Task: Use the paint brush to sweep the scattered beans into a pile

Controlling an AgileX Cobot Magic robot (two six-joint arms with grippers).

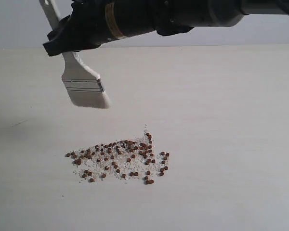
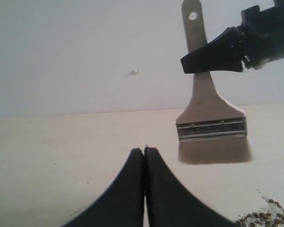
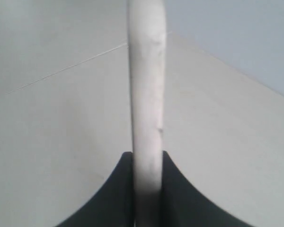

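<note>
- The right gripper is clamped on the pale wooden handle of the paint brush, just above where the handle widens.
- The brush hangs with its off-white bristles pointing down, slightly tilted, over the pale table. It is apart from the beans, on the side toward the table's far edge.
- The beans, dark reddish-brown with whitish grains among them, lie in a loose flat patch toward the table's near edge.
- The left gripper has its jaws pressed together and holds nothing.

Low exterior across table, wrist cameras close (paint brush shared)
</note>
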